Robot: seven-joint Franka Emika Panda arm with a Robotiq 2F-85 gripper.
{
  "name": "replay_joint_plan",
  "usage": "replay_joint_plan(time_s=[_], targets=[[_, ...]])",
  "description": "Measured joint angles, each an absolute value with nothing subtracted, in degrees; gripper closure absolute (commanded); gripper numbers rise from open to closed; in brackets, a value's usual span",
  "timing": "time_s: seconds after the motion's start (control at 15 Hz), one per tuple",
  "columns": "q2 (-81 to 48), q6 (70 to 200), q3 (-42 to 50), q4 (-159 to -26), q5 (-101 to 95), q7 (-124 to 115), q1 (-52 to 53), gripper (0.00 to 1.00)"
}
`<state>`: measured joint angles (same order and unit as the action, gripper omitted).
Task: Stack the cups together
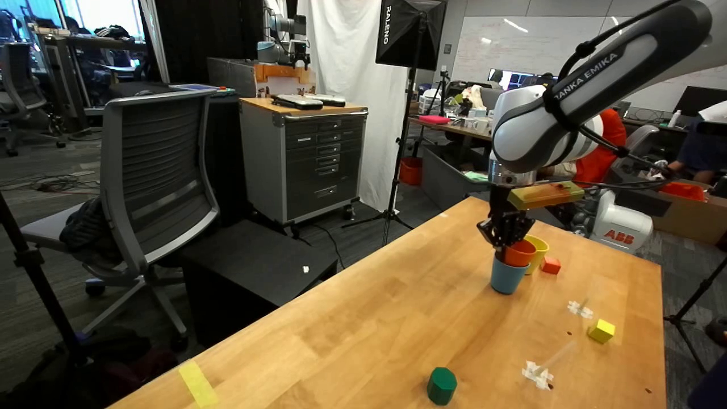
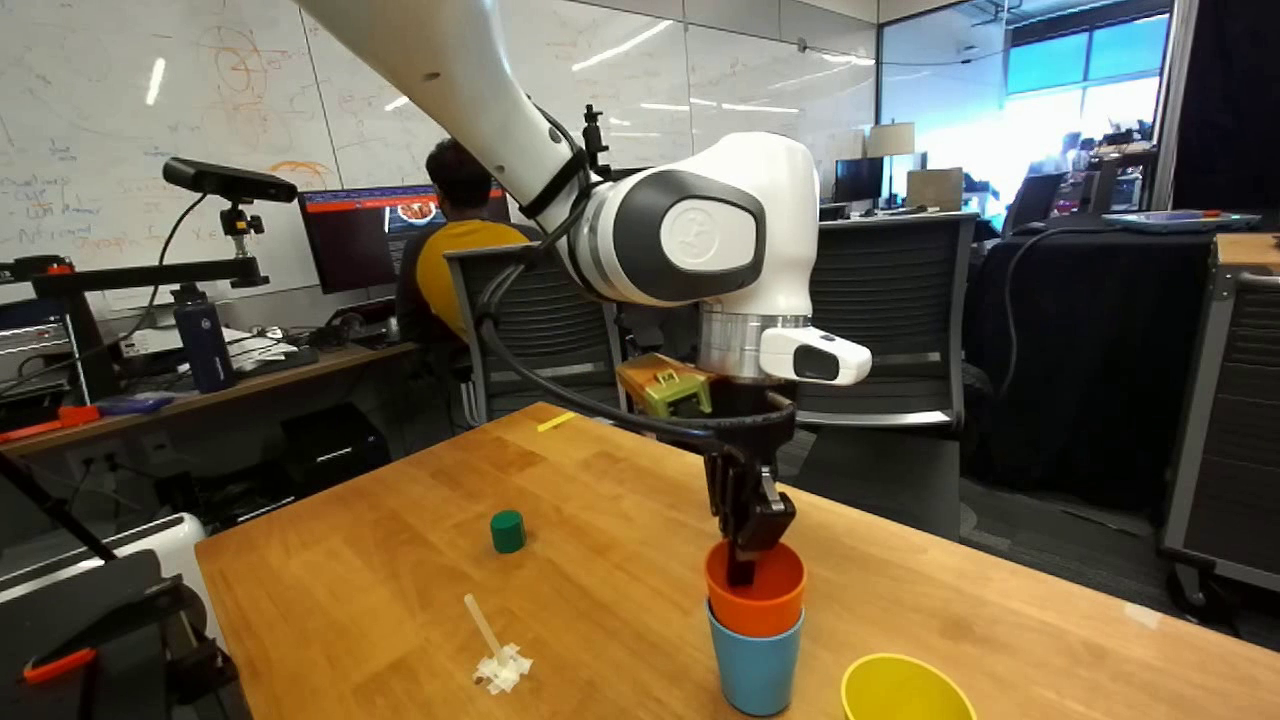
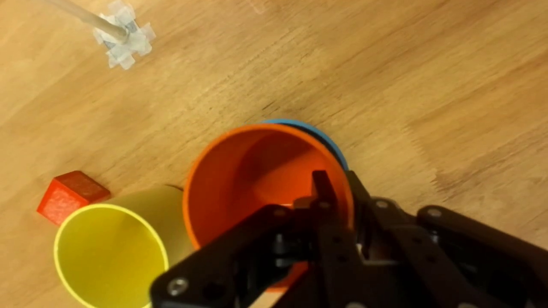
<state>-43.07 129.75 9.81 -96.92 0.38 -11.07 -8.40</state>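
Note:
The orange-red cup [image 2: 757, 612] sits nested inside the blue cup [image 2: 757, 668], its upper part standing above the blue rim in both exterior views. In the wrist view the blue cup's rim [image 3: 319, 132] shows as a crescent behind the orange-red cup [image 3: 248, 179]. My gripper [image 3: 334, 173] straddles the orange-red wall, one finger inside the cup and one outside. The fingers stand slightly apart, with a small gap at the wall. Close beside this pair the yellow cup [image 3: 111, 256] stands upright on the table; in an exterior view the yellow cup [image 1: 537, 259] is partly covered.
Beside the yellow cup lies a red block [image 3: 70, 194]. A yellow block [image 1: 601, 330] and a dark green stubby piece [image 1: 441, 386] rest further along the wooden table [image 1: 363, 318]. Thin sticks rise from taped patches, such as this taped patch [image 2: 502, 668].

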Motion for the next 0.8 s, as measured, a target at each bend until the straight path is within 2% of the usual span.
replay_joint_plan(time_s=[0.47, 0.8], targets=[[-43.8, 130.8, 9.8, -96.9, 0.4, -11.1, -8.4, 0.02], [-43.8, 132.2, 9.8, -96.9, 0.4, -11.1, -8.4, 0.0]])
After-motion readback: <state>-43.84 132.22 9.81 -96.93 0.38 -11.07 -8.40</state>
